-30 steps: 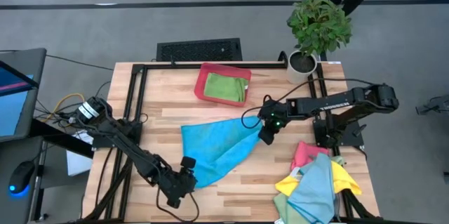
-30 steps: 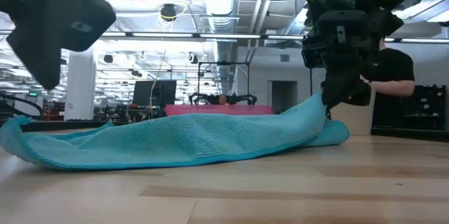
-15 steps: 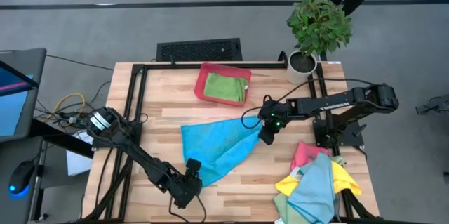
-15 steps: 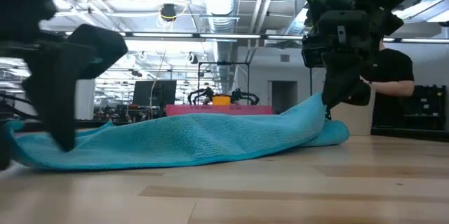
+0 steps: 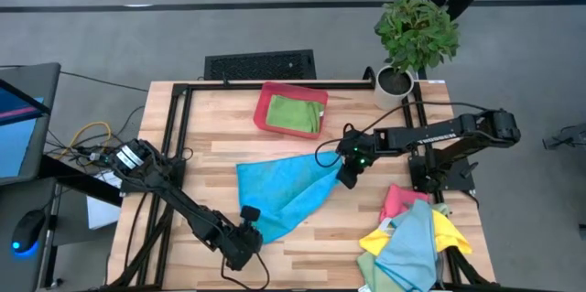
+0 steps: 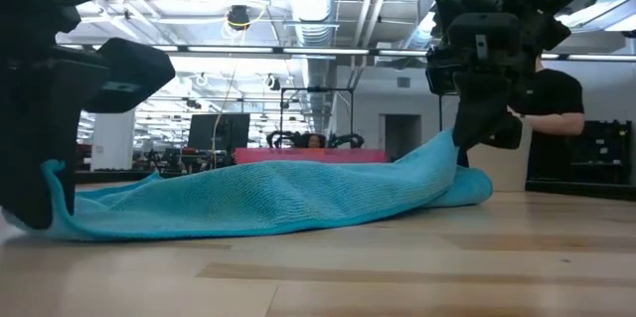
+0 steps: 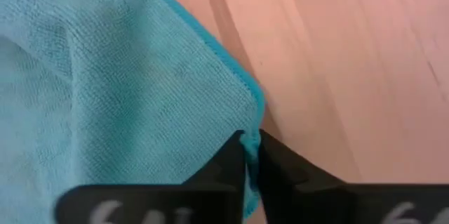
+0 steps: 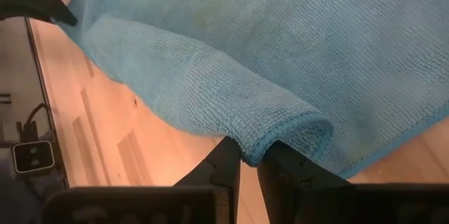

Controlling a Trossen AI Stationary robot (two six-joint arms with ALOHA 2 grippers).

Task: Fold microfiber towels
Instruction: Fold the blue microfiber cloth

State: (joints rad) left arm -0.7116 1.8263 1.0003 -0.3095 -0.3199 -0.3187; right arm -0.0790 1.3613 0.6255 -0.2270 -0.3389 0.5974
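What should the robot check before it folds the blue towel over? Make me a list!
1. Left gripper shut on a corner of the blue towel: ok.
2. Right gripper shut on the opposite edge: ok.
3. Towel lying flat between them: not ok, bunched and rumpled.
4. Bare table around the towel for folding: ok.
5. Pile of other towels apart from it: ok.
6. Grip strong enough to lift: cannot tell.

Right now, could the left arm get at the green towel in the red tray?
Probably not as things stand: the left gripper is shut on the blue towel at the near edge, and the green towel lies across the table.
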